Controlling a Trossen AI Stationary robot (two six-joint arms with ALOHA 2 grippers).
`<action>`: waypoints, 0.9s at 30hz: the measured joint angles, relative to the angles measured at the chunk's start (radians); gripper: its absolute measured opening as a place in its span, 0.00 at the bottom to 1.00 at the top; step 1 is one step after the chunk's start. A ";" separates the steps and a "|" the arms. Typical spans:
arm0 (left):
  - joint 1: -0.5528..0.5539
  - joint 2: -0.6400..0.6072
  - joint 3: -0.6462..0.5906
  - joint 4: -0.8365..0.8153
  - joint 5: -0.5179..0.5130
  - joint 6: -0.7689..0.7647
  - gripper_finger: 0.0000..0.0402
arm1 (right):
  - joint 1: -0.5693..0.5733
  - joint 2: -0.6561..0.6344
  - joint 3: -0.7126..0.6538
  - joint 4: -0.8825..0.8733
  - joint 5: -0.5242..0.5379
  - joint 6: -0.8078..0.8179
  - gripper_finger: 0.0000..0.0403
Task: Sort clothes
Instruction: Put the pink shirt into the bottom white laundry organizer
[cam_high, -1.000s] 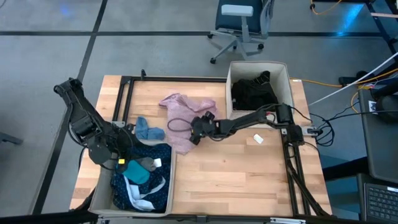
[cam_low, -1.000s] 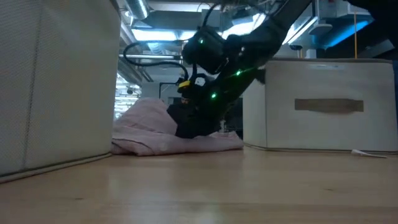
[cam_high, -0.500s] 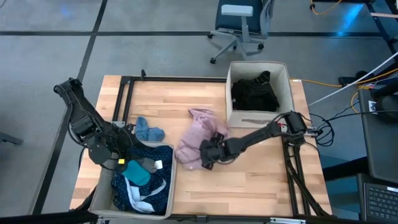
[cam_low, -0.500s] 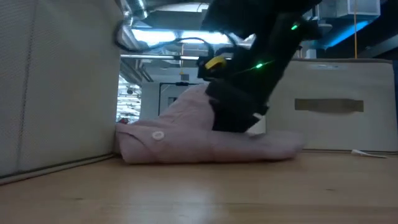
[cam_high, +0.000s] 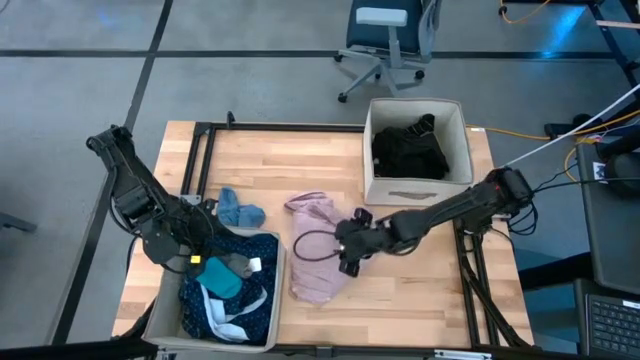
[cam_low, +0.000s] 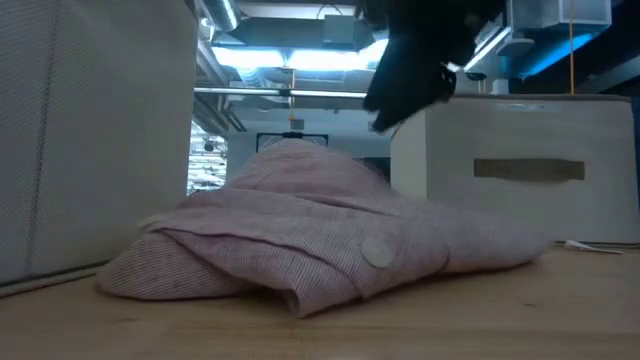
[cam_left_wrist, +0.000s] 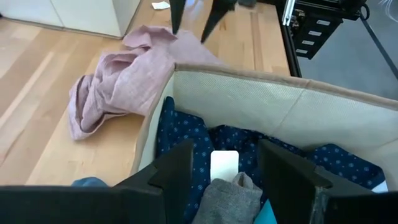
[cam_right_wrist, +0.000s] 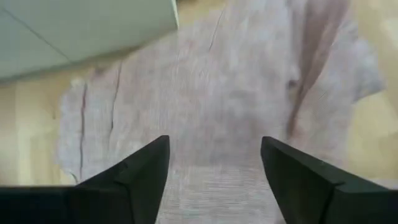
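Half the pink top (cam_low: 330, 235) behind its own folds.

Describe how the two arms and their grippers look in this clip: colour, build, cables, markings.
Both arms are black, jointed and slender. The left arm carries a small yellow mark by its wrist. The right arm has a thin dark cable looping off it near the right gripper. Each gripper has two dark, tapered, angular fingers; the left gripper matches.

R arm stretched low across table, tool (cam_high: 347, 250) fingers spread, empty; L tool (cam_left_wrist: 219, 180) also spread.
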 joint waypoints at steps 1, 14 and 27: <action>0.000 0.000 0.000 -0.002 0.000 0.000 0.43 | -0.011 -0.018 -0.001 0.000 0.000 -0.009 0.63; 0.000 0.001 0.000 -0.003 0.000 0.031 0.43 | -0.234 0.130 0.002 0.172 -0.081 -0.149 0.98; 0.000 0.005 0.000 0.008 0.000 -0.035 0.43 | -0.307 0.360 0.012 0.185 -0.150 -0.147 0.85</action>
